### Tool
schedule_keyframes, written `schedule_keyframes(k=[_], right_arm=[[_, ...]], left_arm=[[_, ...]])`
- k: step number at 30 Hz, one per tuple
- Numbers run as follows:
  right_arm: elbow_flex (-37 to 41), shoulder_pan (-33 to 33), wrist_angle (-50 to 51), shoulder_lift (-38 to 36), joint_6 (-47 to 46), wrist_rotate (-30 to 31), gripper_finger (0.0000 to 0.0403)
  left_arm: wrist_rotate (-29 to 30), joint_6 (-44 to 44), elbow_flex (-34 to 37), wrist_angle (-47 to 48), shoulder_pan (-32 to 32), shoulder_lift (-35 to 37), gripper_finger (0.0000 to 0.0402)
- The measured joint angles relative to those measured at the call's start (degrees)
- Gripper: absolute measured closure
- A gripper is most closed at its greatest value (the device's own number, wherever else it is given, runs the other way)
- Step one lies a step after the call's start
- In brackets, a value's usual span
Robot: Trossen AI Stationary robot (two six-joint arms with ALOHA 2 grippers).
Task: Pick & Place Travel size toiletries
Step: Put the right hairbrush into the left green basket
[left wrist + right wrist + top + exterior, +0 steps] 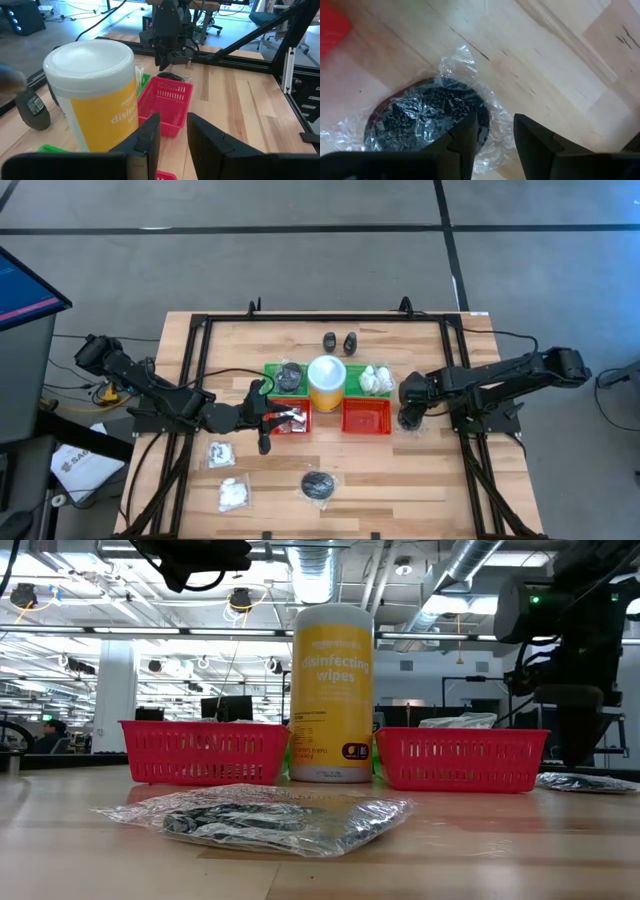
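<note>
A dark grey round pad [425, 117] in crinkled clear wrap lies flat on the bench [420, 470] directly under the right claw [492, 137], whose two fingers stand a little apart above the pad's edge with nothing between them; in the high view this claw [410, 418] hangs just beyond the outer side of the right-hand red tray [367, 416]. The left claw [268, 418] sits at the near end of the left-hand red tray [291, 418], fingers parted by a narrow gap and, as far as its own wrist view shows, holding nothing [172, 137]; something white and silvery lies in that tray just ahead of it, too small to make out. Straight ahead of the left claw stands the yellow wipes canister [97, 95] with its white lid, and past it the other red tray with the right arm above its far end. Behind the canister, green trays hold a dark round pad [290, 376] on one side and white lumpy packets [376, 379] on the other. Two tiny black bottles [340, 341] stand farther back on the bench, well away from both claws. On the near side of the left claw lie two clear-wrapped white packets [220, 452], [233, 494] and another wrapped dark pad [318, 485], which fills the foreground of the low view [255, 820].
</note>
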State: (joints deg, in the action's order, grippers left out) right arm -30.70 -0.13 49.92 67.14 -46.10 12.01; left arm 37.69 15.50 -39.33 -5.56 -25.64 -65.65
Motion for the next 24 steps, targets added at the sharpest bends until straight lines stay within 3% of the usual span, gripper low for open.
schedule_keyframes(k=[13, 24], right_arm=[[0.05, -1.96, -3.84, 0.74, 2.85, -0.7, 0.0284], [5.15, -2.35, -9.31, 0.65, 2.57, -2.93, 0.0284]], left_arm=[[0.0, 0.0, 0.0, 0.04, 0.0, 0.0, 0.0314], [0.0, 0.01, 0.0, 0.02, 0.0, 0.0, 0.0314]])
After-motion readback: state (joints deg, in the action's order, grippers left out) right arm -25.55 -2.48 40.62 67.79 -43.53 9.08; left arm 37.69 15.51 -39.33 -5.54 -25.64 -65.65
